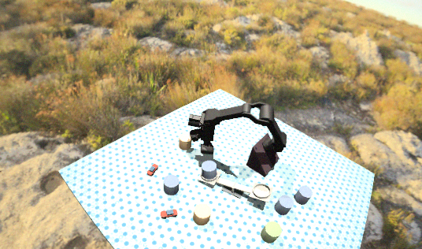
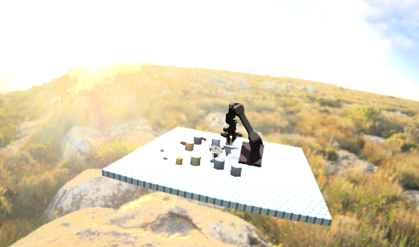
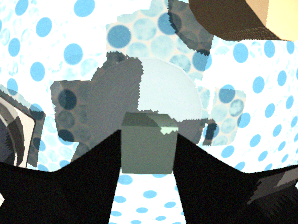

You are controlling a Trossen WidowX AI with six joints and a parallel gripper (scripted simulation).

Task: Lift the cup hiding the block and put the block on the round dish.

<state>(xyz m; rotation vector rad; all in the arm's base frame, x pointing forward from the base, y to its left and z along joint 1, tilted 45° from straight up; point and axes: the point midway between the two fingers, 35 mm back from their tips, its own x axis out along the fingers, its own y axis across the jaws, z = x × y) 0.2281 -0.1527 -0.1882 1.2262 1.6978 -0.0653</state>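
Note:
My gripper (image 3: 147,136) is shut on a dark grey-green block (image 3: 148,156), held above the table. In the wrist view the pale round dish (image 3: 172,90) lies beyond the block, partly in shadow and partly covered by it. The gap between block and dish is hard to judge. The balance (image 1: 231,185) stands in front of the arm. A blue-grey cup (image 1: 209,170) (image 2: 216,142) stands on its left end. Its right end, a pale ring (image 1: 261,191), is bare. No cup shows above the dish. The arm hides most of the dish in the top view.
A tan cup (image 1: 185,143) (image 3: 280,17) stands close beyond the dish. Blue-grey cups (image 1: 171,185) (image 1: 283,205) (image 1: 303,195), another tan cup (image 1: 201,214), a green cup (image 1: 271,232) and red toy cars (image 1: 152,169) (image 1: 168,213) stand around the balance.

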